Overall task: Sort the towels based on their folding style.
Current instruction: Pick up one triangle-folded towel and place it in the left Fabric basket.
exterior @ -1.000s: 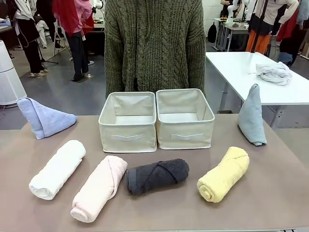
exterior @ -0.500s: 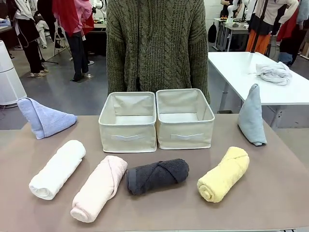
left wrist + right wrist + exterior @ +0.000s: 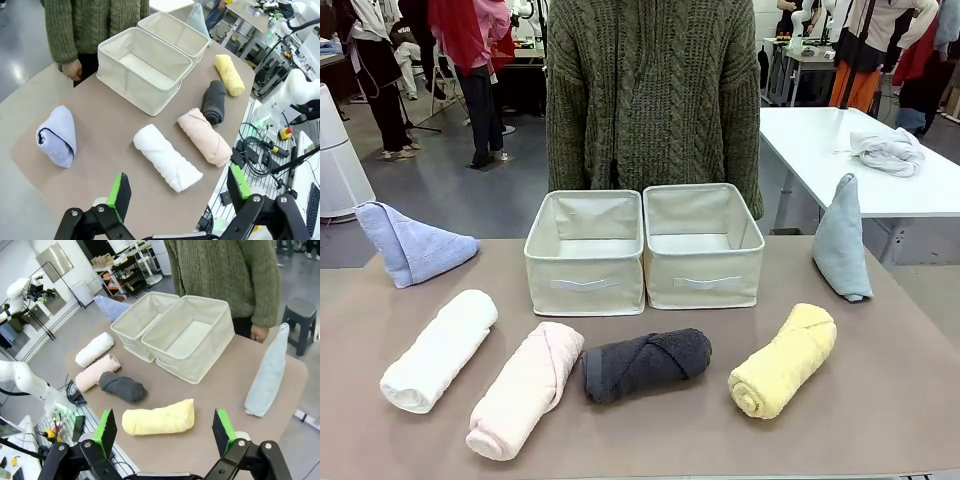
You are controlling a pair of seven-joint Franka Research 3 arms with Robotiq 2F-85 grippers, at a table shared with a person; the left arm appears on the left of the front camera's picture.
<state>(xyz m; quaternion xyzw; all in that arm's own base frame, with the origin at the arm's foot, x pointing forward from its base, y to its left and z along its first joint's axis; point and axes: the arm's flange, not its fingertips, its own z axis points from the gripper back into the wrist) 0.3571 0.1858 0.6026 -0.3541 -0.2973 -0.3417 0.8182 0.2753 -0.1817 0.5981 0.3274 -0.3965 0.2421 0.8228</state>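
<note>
Left tool (image 3: pixel 179 187): pads spread wide, nothing between them, held above the near-left part of the tabletop (image 3: pixel 880 420).
Blue cone (image 3: pixel 415 245): far-left corner, tipped over with its point to the right, well apart from the boxes.
White roll (image 3: pixel 438 350): leftmost in the front row, lying on a diagonal.
Pink roll (image 3: pixel 525 388): just beside it, on the same slant; its far end comes very near the next roll, and I cannot tell whether they touch.
Left box (image 3: pixel 585 285): open-topped and empty, side against its twin.
Person (image 3: pixel 655 95): stands at the far edge behind both boxes, hands hanging down and holding nothing.
Dark grey roll (image 3: pixel 646 364): middle of the front row, before the seam between the boxes.
Right box (image 3: pixel 705 285): empty as well.
Yellow roll (image 3: pixel 784 360): front right, lying on a diagonal.
Grey-green cone (image 3: pixel 842 242): far-right edge, upright on its base.
Right tool (image 3: pixel 165 429): pads spread wide, empty, above the near-right part with the yellow towel below it.
Change: over the last second the person has edged a little to the picture's right; no towel or box has moved.
Meaning: sorting looks not yet begun. Four rolls and two cones all lie outside the boxes, likely one box per style.
</note>
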